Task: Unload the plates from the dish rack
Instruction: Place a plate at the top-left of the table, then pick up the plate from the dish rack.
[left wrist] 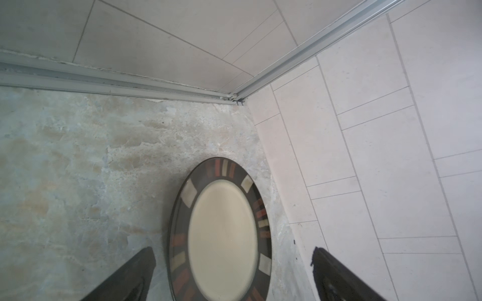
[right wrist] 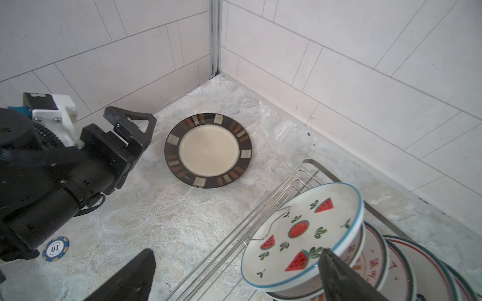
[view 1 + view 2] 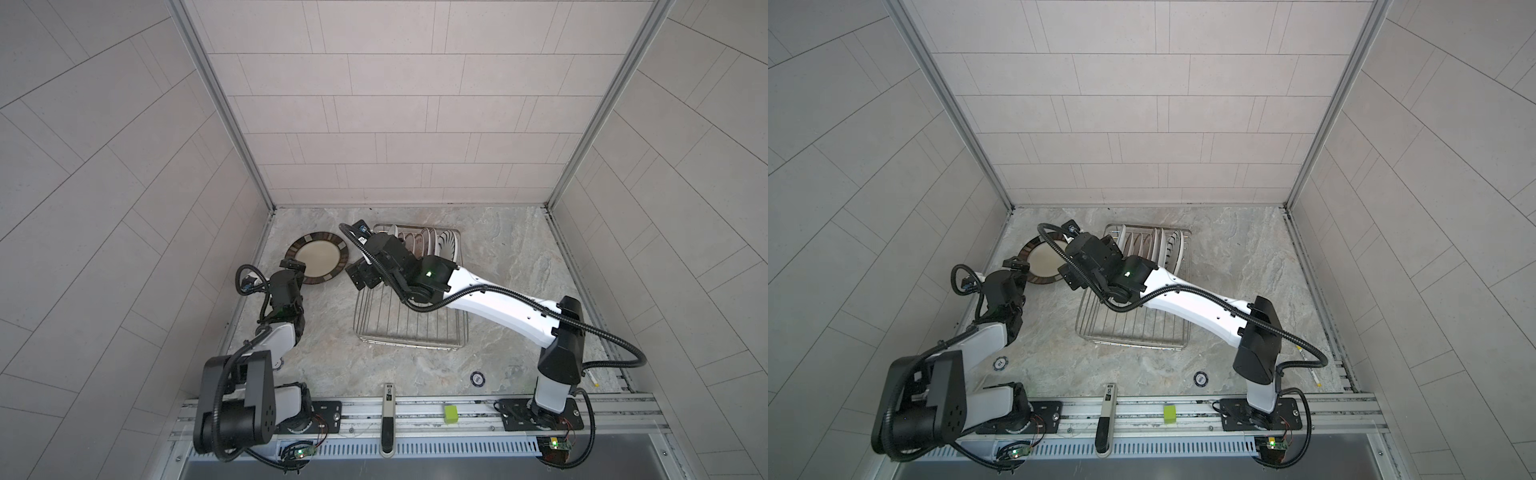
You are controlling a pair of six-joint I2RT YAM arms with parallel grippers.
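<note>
Plates are the whole business here, so start at the far left. The left hand (image 1: pixel 233 250) hangs with its two fingers spread wide and nothing between them. It is poised over the near rim of a dark-rimmed plate (image 3: pixel 318 257) that lies flat on the table (image 3: pixel 519 270) by the rear left corner, already out of the rack. Next along is the right hand (image 2: pixel 238 253), on an arm stretched over the dish rack (image 3: pixel 415 326) from the right side. It is spread wide and empty too, sitting at the rack's left edge. The other plates (image 3: pixel 419 243) stand on edge across the rear of the rack, the row running left to right. The end one nearest the right hand is the watermelon plate (image 2: pixel 302 232), tilted with its printed face toward that hand. In the right wrist view one finger crosses its lower rim, but I cannot tell whether it touches. At the far right end stands the black-striped plate (image 3: pixel 449 245). To my eye the right hand is much the nearer to the row. The next pick looks like a pinch on the watermelon plate's rim and a lift clear of the prongs. The left hand is well apart from the rack.
</note>
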